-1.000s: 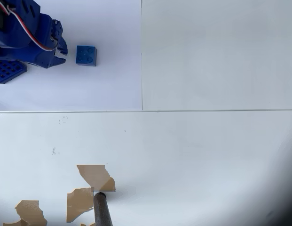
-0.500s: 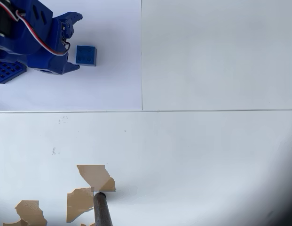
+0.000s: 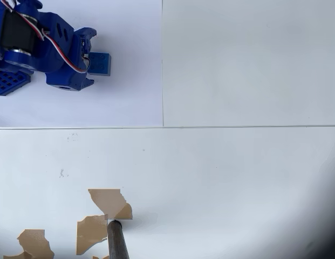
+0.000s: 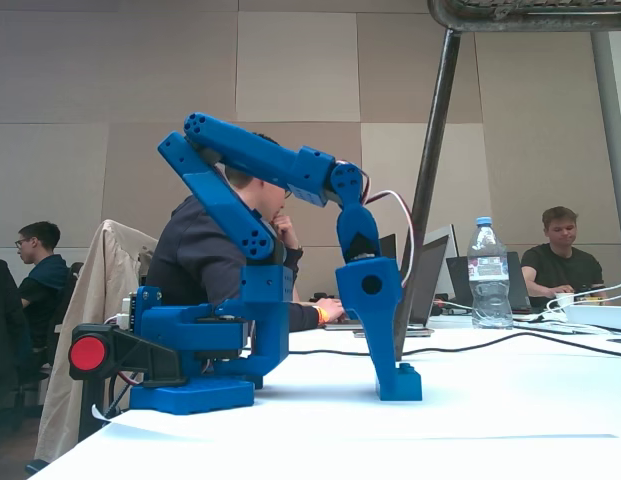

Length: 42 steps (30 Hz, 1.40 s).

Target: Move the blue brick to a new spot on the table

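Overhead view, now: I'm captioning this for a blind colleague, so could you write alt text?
A blue robot gripper, jaws open, reaches from the upper left around a small blue brick that sits on a white paper sheet. The paper lies on a white table with torn brown patches near the bottom edge.

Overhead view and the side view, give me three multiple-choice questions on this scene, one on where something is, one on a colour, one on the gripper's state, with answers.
1. In the overhead view, where is the blue brick?
A. On the white paper sheet, upper left
B. Beside the brown patches
C. Far right of the table

2. What colour is the gripper?
A. Red
B. Blue
C. White

3. How is the gripper?
A. Open, one finger on each side of the brick
B. Shut, lifted high
C. Holding the bottle

Answers: 1 A, the brick lies on the paper; 2 B, arm and brick match; 3 A, fingers flank the brick at table level.
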Each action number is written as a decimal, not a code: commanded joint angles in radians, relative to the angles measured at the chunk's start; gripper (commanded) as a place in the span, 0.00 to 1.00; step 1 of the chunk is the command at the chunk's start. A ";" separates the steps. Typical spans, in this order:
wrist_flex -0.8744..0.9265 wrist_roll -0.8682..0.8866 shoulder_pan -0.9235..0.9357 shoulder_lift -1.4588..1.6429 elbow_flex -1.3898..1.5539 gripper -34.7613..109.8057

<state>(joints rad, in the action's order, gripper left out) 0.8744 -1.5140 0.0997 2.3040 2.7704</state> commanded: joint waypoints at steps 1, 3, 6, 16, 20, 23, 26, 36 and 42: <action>-0.032 0.028 0.000 -0.018 -0.012 0.36; -0.008 0.037 -0.002 0.012 -0.015 0.31; 0.051 0.043 -0.006 0.071 -0.029 0.25; 0.209 0.186 -0.055 -0.311 -0.561 0.24; 0.279 0.229 -0.049 -0.604 -0.904 0.24; 0.360 0.258 -0.051 -0.781 -1.150 0.24; 0.449 0.288 -0.063 -0.923 -1.378 0.24; 0.752 0.382 -0.144 -1.356 -2.206 0.24; 0.741 0.426 -0.201 -1.514 -2.413 0.24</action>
<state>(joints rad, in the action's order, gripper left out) 1.6030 -1.1152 -0.0782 0.8268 0.6197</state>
